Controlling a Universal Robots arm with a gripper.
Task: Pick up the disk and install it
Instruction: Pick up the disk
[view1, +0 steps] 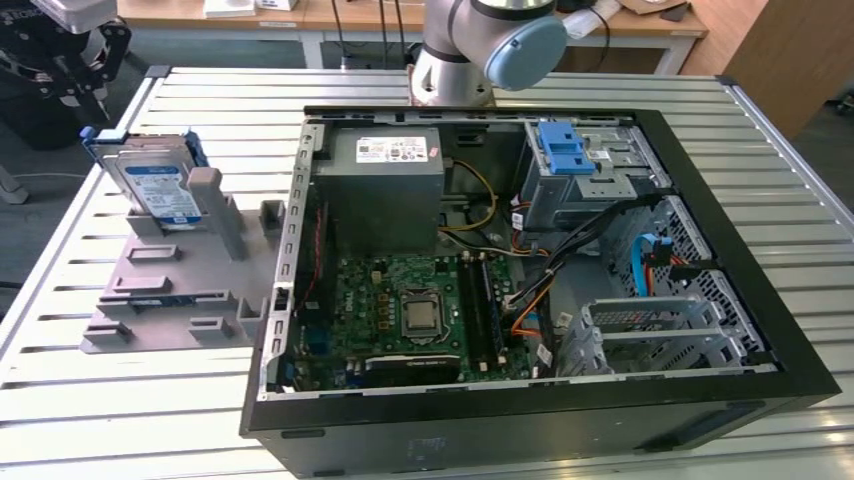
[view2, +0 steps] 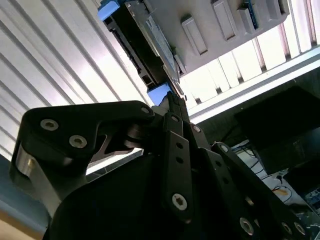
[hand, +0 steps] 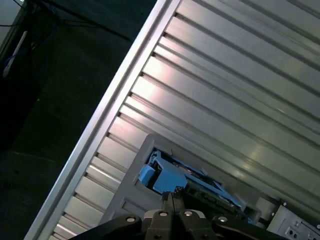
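Blue-framed disk (view1: 158, 190) upright near table (view1: 134, 425) edge; end effector (hand: 174, 197) close.

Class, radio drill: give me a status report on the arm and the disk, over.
Gripper shut, empty, poised over the disk. Disk upright in the grey holder, beside the open computer case, not yet installed. Nothing seen between them.

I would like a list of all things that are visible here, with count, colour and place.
disk: one, silver with blue frame, upright in the holder
holder: one, grey, on the table, at the exterior view's left of the case
computer case: one, black, open, on the table
motherboard: one, green, inside the case
table: one, silver, slatted
arm: one, grey and blue, beyond the case
gripper: one, black, shut, near the disk's blue frame
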